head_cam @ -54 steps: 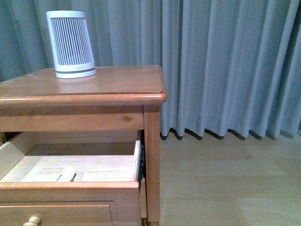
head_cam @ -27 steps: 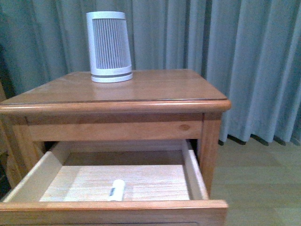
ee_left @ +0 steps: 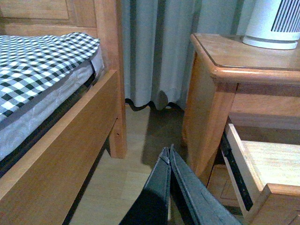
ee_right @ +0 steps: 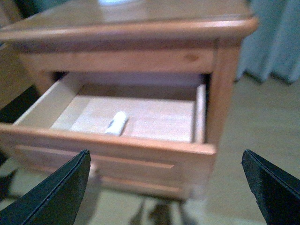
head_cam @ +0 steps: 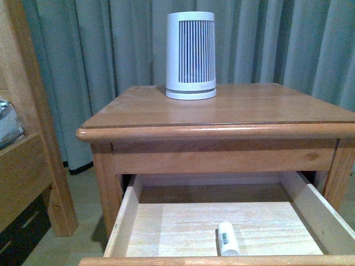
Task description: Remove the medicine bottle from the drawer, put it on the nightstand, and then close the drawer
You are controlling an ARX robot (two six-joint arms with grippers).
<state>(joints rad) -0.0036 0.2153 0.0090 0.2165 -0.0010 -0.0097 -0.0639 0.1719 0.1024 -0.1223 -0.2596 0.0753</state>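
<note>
View shift: over the last second the front camera swung, so the nightstand moved from 9 o'clock to the middle and 3 o'clock side of the picture, and a bed frame came in at 9 o'clock.
Meaning for the task: the robot now faced the open drawer nearly square-on. I judged the approach done and the pick not yet begun.
Bed frame: lighter wood, with checked bedding on it in the left wrist view.
Left gripper: fingers pressed together with nothing between them, hanging over the floor gap between bed and nightstand.
Curtain: grey folds behind everything.
Nightstand top: bare except for a white ribbed device standing upright at about 11 o'clock, toward the back edge.
Drawer: pulled well out, with a pale bare-wood floor, and holding only the bottle as far as could be seen.
Medicine bottle: lay on its side at about 5 o'clock on the drawer floor, close behind the front rail and well apart from both side walls.
Bottle's look: a small, smooth white cylinder with its barcode label facing up and its long axis running nearly front to back. It would probably roll if nudged.
Right gripper: fingers spread wide and empty, facing the drawer front with the bottle beyond them, touching nothing.
</note>
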